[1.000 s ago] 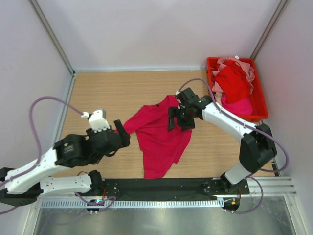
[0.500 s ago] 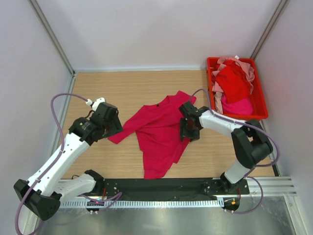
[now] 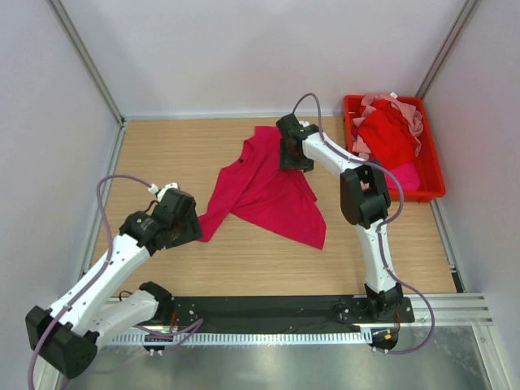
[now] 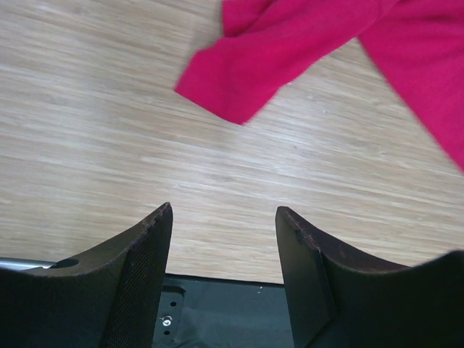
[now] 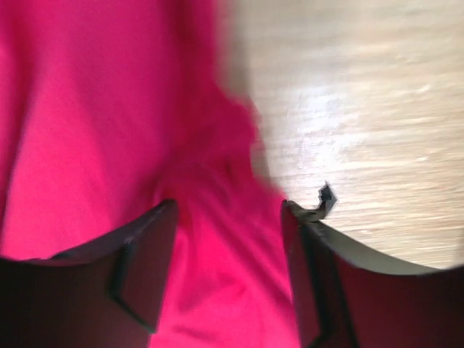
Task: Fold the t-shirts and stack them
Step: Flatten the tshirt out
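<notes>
A crimson-magenta t-shirt (image 3: 268, 191) lies spread on a slant across the wooden table, wrinkled. My right gripper (image 3: 291, 156) stands over its far end. In the right wrist view the jaws (image 5: 228, 206) stand apart with crimson cloth (image 5: 87, 109) bunched under and between them; the picture is blurred. My left gripper (image 3: 188, 226) sits just left of the shirt's near-left sleeve (image 3: 207, 227). Its jaws (image 4: 223, 210) are open and empty, with the sleeve (image 4: 246, 72) lying ahead of them. More t-shirts, red (image 3: 390, 134) and pale pink (image 3: 410, 118), are heaped in the bin.
A rigid red plastic bin (image 3: 436, 172) stands at the far right by the wall. Pale walls close in the table on three sides. The black base rail (image 3: 268, 309) runs along the near edge. Bare wood (image 3: 162, 154) shows left of the shirt.
My right gripper has swept from mid-table to the far side, and the shirt has swung and shifted that way with it. The left gripper stays near the sleeve, which now lies clear of its jaws.
</notes>
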Controlling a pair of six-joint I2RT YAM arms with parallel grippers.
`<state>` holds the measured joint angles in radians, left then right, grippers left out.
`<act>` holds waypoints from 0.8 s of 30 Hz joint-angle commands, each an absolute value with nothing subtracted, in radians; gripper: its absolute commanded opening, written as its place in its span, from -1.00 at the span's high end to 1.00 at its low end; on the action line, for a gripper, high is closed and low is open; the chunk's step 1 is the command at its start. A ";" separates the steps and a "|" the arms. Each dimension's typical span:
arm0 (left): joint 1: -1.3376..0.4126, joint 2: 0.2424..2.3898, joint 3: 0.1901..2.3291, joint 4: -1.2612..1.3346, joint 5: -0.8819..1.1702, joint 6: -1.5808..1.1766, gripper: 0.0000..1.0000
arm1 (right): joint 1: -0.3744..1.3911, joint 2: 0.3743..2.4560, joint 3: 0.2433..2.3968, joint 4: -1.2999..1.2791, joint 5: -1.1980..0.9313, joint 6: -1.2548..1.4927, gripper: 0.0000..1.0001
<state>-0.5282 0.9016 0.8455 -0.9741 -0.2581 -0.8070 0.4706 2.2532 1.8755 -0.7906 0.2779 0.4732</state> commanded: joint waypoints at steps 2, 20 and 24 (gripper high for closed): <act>-0.479 1.006 0.841 -0.877 -0.230 -0.759 -0.19 | 0.477 2.182 1.988 -0.949 0.322 0.385 -0.43; -0.356 1.385 0.835 -0.735 -0.120 -0.753 0.03 | 0.477 1.473 1.134 -0.833 0.081 0.457 -0.49; -0.336 1.405 0.789 -0.686 -0.110 -0.775 -0.03 | 0.477 1.445 1.101 -0.828 0.092 0.462 -0.49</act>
<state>-0.3546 1.4025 0.8135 -0.7479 -0.1284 -0.7517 0.4721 1.5135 1.1076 -0.8680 0.0971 0.4446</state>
